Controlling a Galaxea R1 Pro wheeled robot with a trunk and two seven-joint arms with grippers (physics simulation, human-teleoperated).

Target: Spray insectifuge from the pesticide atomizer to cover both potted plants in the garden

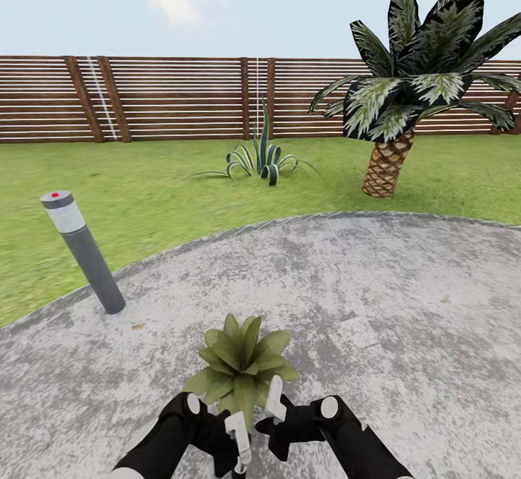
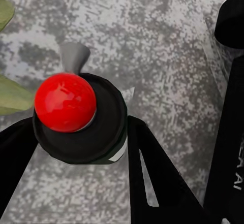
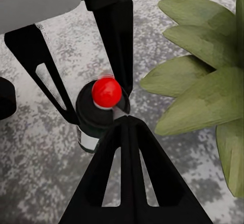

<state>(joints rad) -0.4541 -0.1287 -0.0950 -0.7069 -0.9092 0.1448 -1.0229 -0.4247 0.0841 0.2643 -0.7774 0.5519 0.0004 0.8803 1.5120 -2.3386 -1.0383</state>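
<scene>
A: Left wrist view: where is the pesticide atomizer (image 2: 79, 120)?
B: Between the left gripper's (image 2: 76, 132) jaws, which pinch its dark body; its red top (image 2: 65, 102) faces the camera, grey patio (image 2: 168, 56) beyond it.
A: And from the other arm?
B: In the right wrist view the atomizer (image 3: 101, 112) stands upright just beside the broad-leaved potted plant (image 3: 203, 92), held by the left jaws. Whether the right gripper's (image 3: 127, 127) jaws are spread or pressed together, I cannot tell.
A: And farther out?
B: In the head view both grippers, left (image 1: 239, 439) and right (image 1: 275, 399), sit against that plant (image 1: 242, 363). A grey bollard light (image 1: 83, 251) stands well left of it; the spiky plant (image 1: 262, 157), a palm tree (image 1: 412, 81) and the slatted fence (image 1: 166, 99) lie beyond it across the lawn (image 1: 145, 204).
</scene>
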